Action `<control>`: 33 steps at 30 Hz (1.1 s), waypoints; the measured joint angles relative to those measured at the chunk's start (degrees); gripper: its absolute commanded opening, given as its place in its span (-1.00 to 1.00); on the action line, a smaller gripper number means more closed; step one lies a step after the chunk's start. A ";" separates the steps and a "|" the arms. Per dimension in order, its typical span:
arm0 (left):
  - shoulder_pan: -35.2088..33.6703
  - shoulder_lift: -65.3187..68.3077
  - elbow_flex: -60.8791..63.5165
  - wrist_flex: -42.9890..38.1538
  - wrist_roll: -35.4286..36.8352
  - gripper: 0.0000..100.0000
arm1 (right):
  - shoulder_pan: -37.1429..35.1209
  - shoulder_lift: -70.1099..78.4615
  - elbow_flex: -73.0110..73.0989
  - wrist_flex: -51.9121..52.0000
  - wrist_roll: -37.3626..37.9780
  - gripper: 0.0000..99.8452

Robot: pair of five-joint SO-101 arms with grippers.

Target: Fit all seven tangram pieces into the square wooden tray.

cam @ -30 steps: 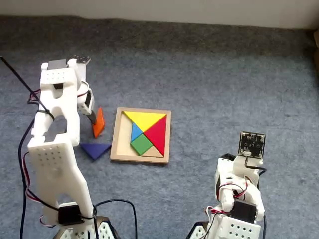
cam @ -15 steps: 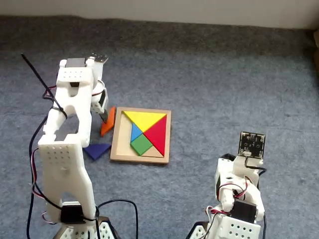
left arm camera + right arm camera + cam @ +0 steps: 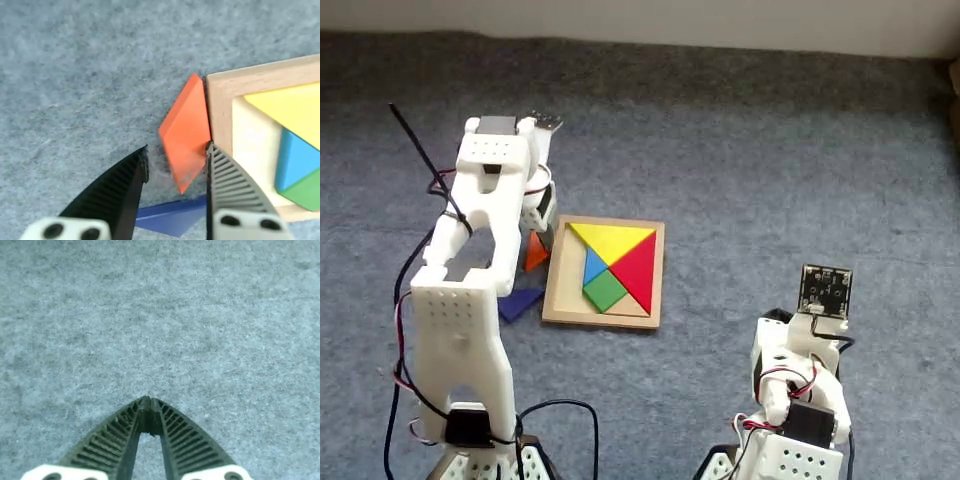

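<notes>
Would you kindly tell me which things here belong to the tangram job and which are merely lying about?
Belonging: wooden tray; yellow triangle, red triangle, light blue triangle, green square inside it; orange parallelogram and dark blue triangle outside it; left gripper, open at the parallelogram.
Lying about: grey carpet; right gripper, shut, over bare carpet.

Square wooden tray lies flat on the carpet, part filled. Inside it: big yellow triangle at 12 o'clock, big red triangle at 3, small blue triangle at 9, green square at 7. Orange parallelogram lies flat outside, touching the tray rim at 9 o'clock. Dark blue triangle lies near the tray at 8 o'clock, partly hidden.
</notes>
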 measured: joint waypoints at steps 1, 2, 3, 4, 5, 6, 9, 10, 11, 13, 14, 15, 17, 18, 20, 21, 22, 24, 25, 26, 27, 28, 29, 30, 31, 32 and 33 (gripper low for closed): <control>0.00 0.26 0.00 0.00 -0.09 -0.62 | 0.00 0.00 0.00 0.00 0.00 -0.99; 0.00 0.79 -0.18 0.00 -0.09 -0.62 | 0.00 0.00 0.00 0.00 0.00 -0.99; 0.00 1.14 -0.44 0.00 -0.09 -0.62 | 0.00 0.00 0.00 0.00 0.00 -0.99; 0.00 1.58 -0.70 0.09 -0.09 -0.62 | 0.00 0.00 0.00 0.00 0.00 -0.99; 0.00 2.20 -0.97 0.18 -0.09 -0.62 | 0.00 0.00 0.00 0.00 0.00 -0.99; 0.00 3.16 -0.97 0.00 -0.09 -0.62 | 0.00 0.00 0.00 0.00 0.00 -0.99; 0.00 4.22 -1.05 0.00 -0.09 -0.62 | 0.00 0.00 0.00 0.00 0.00 -0.99; 0.00 4.22 -1.14 0.00 -0.09 -0.62 | 0.00 0.00 0.00 0.00 0.00 -0.99; 0.00 4.22 -1.14 0.00 -0.09 -0.64 | 0.00 0.00 0.00 0.00 0.00 -0.99; 0.00 4.22 -1.14 0.00 -0.09 -0.70 | 0.00 0.00 0.00 0.00 0.00 -0.99; 0.00 4.22 -1.14 0.00 0.00 -0.72 | 0.00 0.00 0.00 0.00 0.00 -0.99; 0.00 4.31 -1.14 0.00 0.00 -0.74 | 0.00 0.00 0.00 0.00 0.00 -0.99; 0.09 4.31 -1.14 0.00 0.00 -0.75 | 0.00 0.00 0.00 0.00 0.00 -0.99; 0.26 4.31 -1.14 0.00 0.00 -0.75 | 0.00 0.00 0.00 0.00 0.00 -0.99; 0.62 4.31 -1.14 0.00 0.00 -0.75 | 0.00 0.00 0.00 0.00 0.00 -0.99; 0.62 4.31 -1.14 0.00 0.00 -0.75 | 0.00 0.00 0.00 0.00 0.00 -0.99; 0.62 4.31 -1.14 0.00 0.00 -0.76 | 0.00 0.00 0.00 0.00 0.00 -0.99; 0.62 4.31 -1.14 0.00 0.00 -0.85 | 0.00 0.00 0.00 0.00 0.00 -0.99; 0.70 4.31 -1.32 0.09 0.00 -0.90 | 0.00 0.00 0.00 0.00 0.00 -0.99; 0.70 4.31 -1.85 0.35 0.00 -0.93 | 0.00 0.00 0.00 0.00 0.00 -0.99; 0.70 4.40 -2.46 0.44 0.00 -0.95 | 0.00 0.00 0.00 0.00 0.00 -0.99; 0.70 4.40 -2.81 0.44 0.00 -0.96 | 0.00 0.00 0.00 0.00 0.00 -0.99; 0.70 4.40 -3.16 0.62 -0.09 -0.96 | 0.00 0.00 0.00 0.00 0.00 -0.99; 0.70 4.13 -3.43 0.97 -0.09 -0.96 | 0.00 0.00 0.00 0.00 0.00 -0.99; 0.70 3.69 -3.52 1.32 -0.09 -0.96 | 0.00 0.00 0.00 0.00 0.00 -0.99; 0.70 2.99 -3.69 1.93 -0.09 -0.97 | 0.00 0.00 0.00 0.00 0.00 -0.99; 0.79 2.11 -3.87 2.64 -0.35 -0.97 | 0.00 0.00 0.00 0.00 0.00 -0.99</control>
